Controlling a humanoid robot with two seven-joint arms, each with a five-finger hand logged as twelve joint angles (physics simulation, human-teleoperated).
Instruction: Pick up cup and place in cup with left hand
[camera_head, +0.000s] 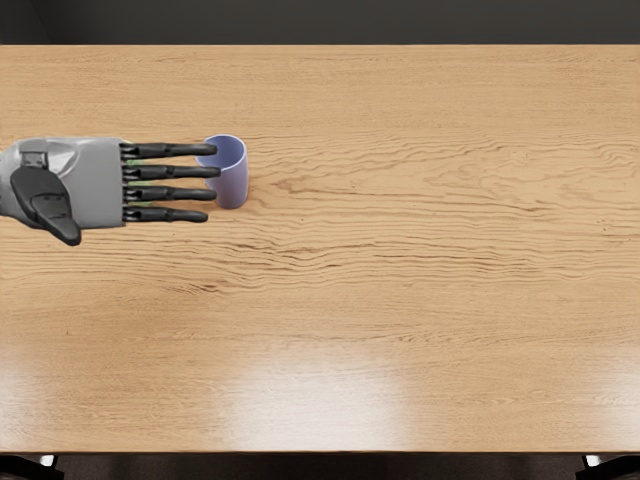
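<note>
Left hand (92, 184) is wide open, with its fingers straight and nothing in its hold. It comes in from nine o'clock, and the fingers point to three o'clock. The thumb leans out toward five o'clock. Bits of a green thing (146, 161) peek out between the fingers. Most of it is hidden, but I think it is the cup to pick up. It looks to be right under the fingers, near where they start. A light purple cup (235, 185) stands upright on the wood counter (400, 250), with its round mouth up. It is at three o'clock from the green thing, by the fingertips. I can't tell if they touch it. So the hand may need to grab the green thing first, lift it high, and go toward three o'clock without bumping the purple cup over.
</note>
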